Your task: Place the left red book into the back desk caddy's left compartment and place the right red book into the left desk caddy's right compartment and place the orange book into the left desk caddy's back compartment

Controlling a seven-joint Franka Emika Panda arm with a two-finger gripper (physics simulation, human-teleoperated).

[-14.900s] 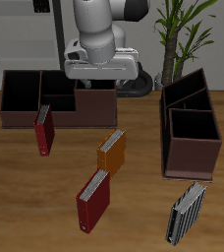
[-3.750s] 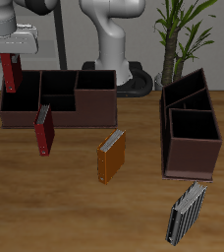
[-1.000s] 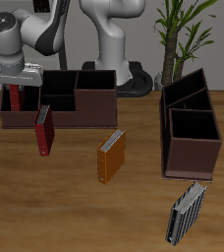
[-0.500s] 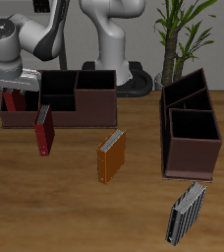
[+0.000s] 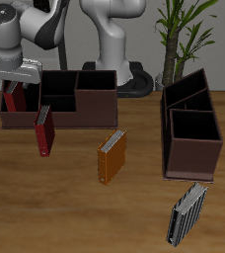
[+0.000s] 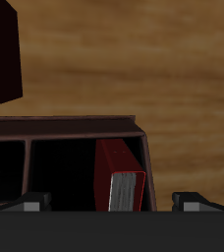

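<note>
This looks like a pretend office or study room made on a computer. A wooden bench [image 5: 144,212] holds two dark brown desk caddies, one at the back [image 5: 95,107] and one at the side [image 5: 190,138], the kind that keep a desk tidy. Books lie about on the wood: a red book [image 5: 44,130], an orange book [image 5: 112,156] and a grey striped book [image 5: 187,213]. A green potted plant [image 5: 181,32] stands behind. A big white robot arm [image 5: 110,40] rises at the back, so it is a robot test room too.
</note>
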